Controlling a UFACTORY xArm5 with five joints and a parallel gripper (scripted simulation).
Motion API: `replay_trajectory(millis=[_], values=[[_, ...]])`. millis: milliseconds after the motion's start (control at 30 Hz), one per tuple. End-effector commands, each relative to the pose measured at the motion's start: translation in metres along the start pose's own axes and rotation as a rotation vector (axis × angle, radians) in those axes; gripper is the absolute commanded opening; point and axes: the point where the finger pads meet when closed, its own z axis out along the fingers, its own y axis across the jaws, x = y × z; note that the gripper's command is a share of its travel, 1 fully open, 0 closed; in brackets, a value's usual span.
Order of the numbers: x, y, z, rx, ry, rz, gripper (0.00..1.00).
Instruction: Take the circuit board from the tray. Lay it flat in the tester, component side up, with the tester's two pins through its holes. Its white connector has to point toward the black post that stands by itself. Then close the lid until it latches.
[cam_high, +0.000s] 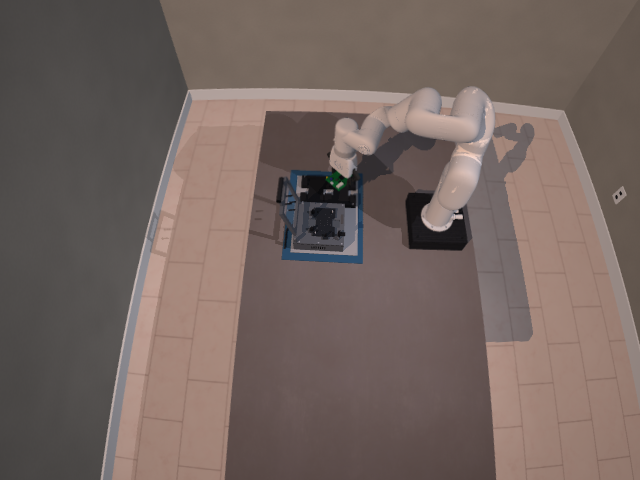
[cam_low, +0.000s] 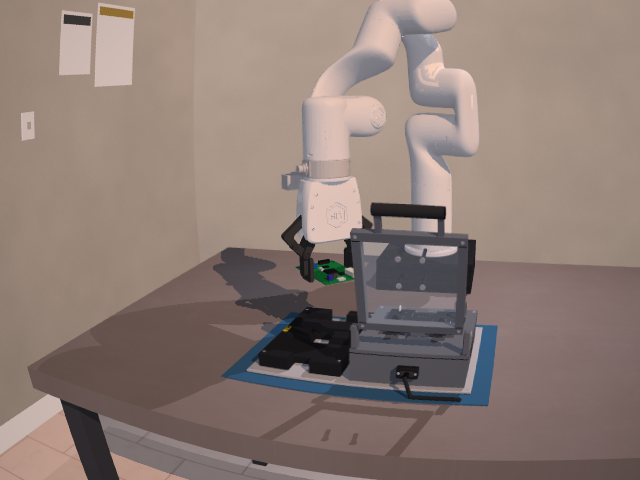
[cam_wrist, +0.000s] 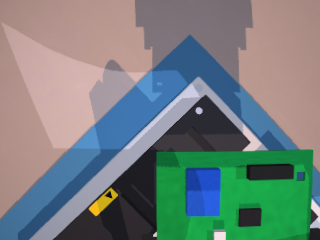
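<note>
Reading the exterior view from left to right, you have:

Two paper sheets (cam_low: 75, 51) (cam_low: 114, 51), on the wall, above a pale switch plate (cam_low: 27, 125).

One table (cam_low: 155, 361) (cam_high: 361, 361), brown, bearing a blue mat (cam_low: 488, 361) (cam_high: 323, 258) (cam_wrist: 190, 50) with a pale inner panel.

One tray (cam_low: 299, 346) (cam_high: 315, 188) (cam_wrist: 225, 125), black, on the mat; a yellow marker (cam_low: 287, 328) (cam_wrist: 103, 202) with a black triangle sits at its edge.

One claw (cam_low: 328, 268) (cam_high: 343, 174), pointing down above the tray, its fingers clamped on the circuit board.

One circuit board (cam_low: 336, 274) (cam_high: 337, 180) (cam_wrist: 230, 195), green, held in the air clear of the tray, roughly level, components facing up. Your wrist view shows its blue component (cam_wrist: 203, 192) and black parts, with its lower part cut off by the frame.

One tester (cam_low: 408, 367) (cam_high: 317, 247), grey, just beside the tray. You find its lid (cam_low: 360, 279) (cam_high: 288, 224) standing open, a clear pane in a grey frame, topped by a black handle (cam_low: 408, 210) (cam_high: 280, 190). A black cable (cam_low: 434, 398) runs from its side.

One white arm (cam_low: 467, 113) (cam_high: 442, 126), on a black pedestal (cam_low: 470, 266) (cam_high: 413, 240) behind the lid.
</note>
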Motion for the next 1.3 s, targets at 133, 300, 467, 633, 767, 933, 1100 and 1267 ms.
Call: replay_trajectory(millis=[133,300,467,633,767,933,1100,1267], values=[[-0.0005,-0.0012,-0.0011,0.003,-0.001,-0.18,0.79],[-0.0005,-0.0012,-0.0011,0.003,-0.001,-0.275,0.79],[-0.0005,-0.0012,-0.0011,0.003,-0.001,-0.329,0.79],[-0.0005,-0.0012,-0.0011,0.004,-0.001,-0.412,0.79],[-0.0005,-0.0012,-0.0011,0.004,-0.001,-0.471,0.79],[-0.0005,-0.0012,-0.0011,0.004,-0.001,-0.538,0.79],[-0.0005,-0.0012,-0.0011,0.004,-0.001,-0.573,0.79],[-0.0005,-0.0012,-0.0011,0.004,0.0,-0.624,0.79]])
